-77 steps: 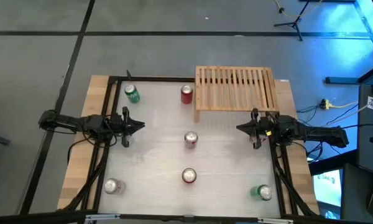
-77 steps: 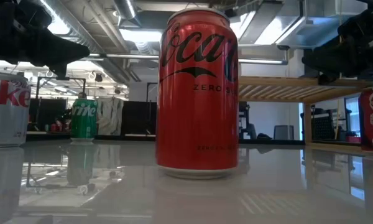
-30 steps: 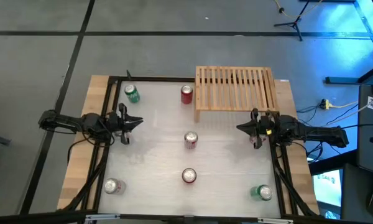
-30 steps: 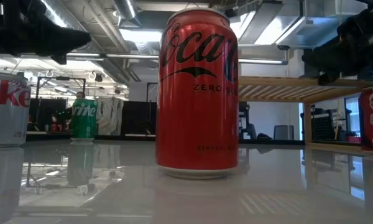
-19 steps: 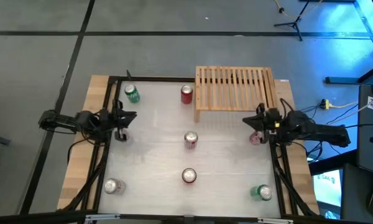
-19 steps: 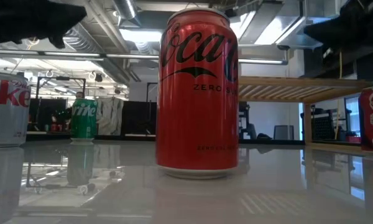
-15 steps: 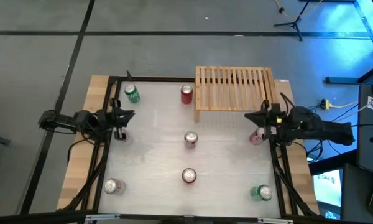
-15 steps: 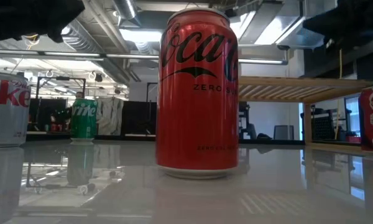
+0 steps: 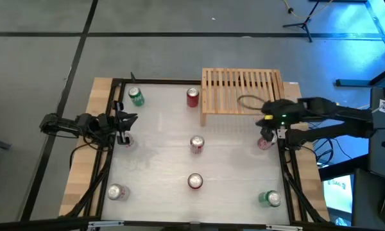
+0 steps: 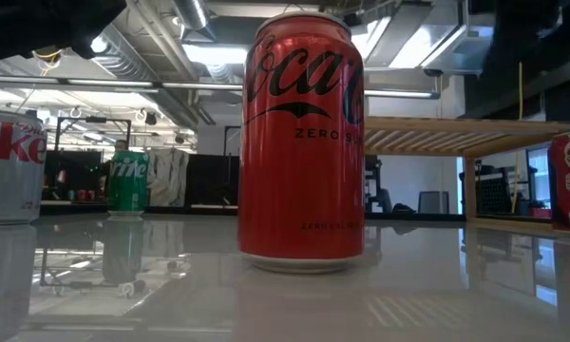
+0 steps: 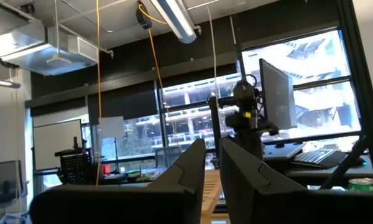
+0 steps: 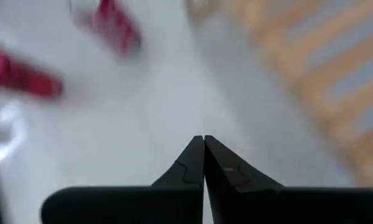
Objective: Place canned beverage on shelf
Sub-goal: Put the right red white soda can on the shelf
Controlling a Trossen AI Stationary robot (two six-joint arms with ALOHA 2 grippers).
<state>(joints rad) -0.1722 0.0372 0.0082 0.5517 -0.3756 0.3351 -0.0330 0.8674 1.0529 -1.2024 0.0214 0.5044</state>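
Note:
The shelf [image 9: 242, 90], a low rack of light wooden slats, stands at the table's far right; in the low view the shelf [image 10: 456, 133] shows behind a big red can [image 10: 301, 142]. Several cans stand upright on the white table, among them a red one [image 9: 192, 97] beside the shelf's left end and another [image 9: 265, 142] below my right gripper. My right gripper [image 9: 264, 128] hangs shut above the table just in front of the shelf, pointing steeply down [image 12: 203, 140]. My left gripper [image 9: 133, 118] is shut at the table's left side, tipped upward toward the room [image 11: 212, 149].
Other cans: green [image 9: 136, 97] at the far left, one [image 9: 197, 144] at mid-table, red [image 9: 195, 181] nearer, silver [image 9: 117, 192] near left, green [image 9: 269, 199] near right, one [image 9: 125, 140] by the left gripper. A black frame [image 9: 160, 81] edges the table.
My right gripper has risen well above the table and tipped from level to pointing steeply down, shifting toward the shelf's front edge; the red can beneath it now shows. My left gripper has tipped upward and drawn slightly toward the table's left edge. Both stay shut.

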